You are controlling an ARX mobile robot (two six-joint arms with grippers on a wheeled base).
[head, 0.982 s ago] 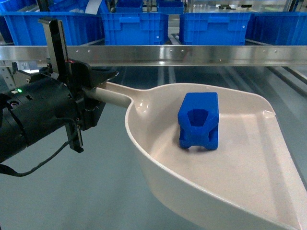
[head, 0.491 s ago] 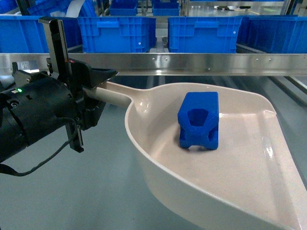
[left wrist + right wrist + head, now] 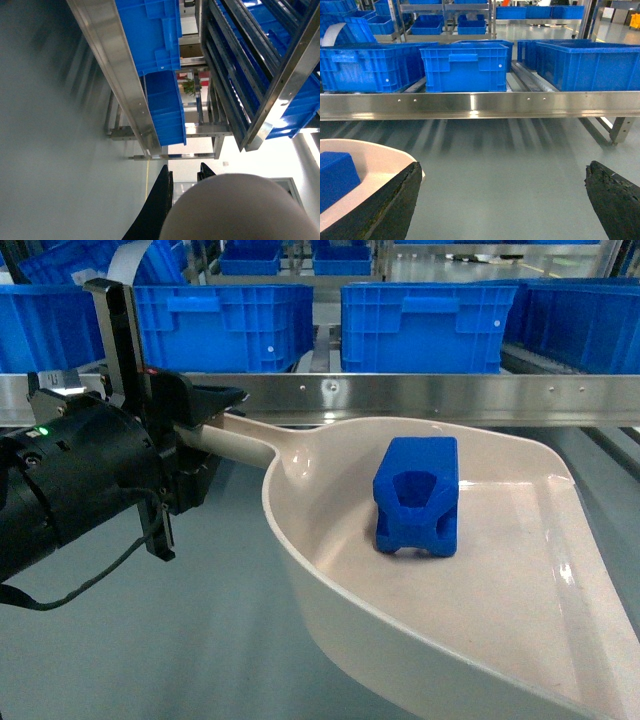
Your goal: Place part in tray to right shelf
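The shelf [image 3: 420,398] with its blue crates [image 3: 420,312] lies ahead, its rail level with the tray [image 3: 470,630]. The left gripper [image 3: 205,425] holds the tray's handle [image 3: 235,445] in closed jaws; the right gripper [image 3: 502,200] has jaws wide and holds nothing. The part [image 3: 418,496] sits loose in the tray, so a tilt or a knock on the rail could slide it out.

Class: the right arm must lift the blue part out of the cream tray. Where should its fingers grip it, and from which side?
Come from above. The part stands upright in the tray, its flat side walls exposed, so close the fingers across those. Avoid the recessed front face, which probably offers poor contact.
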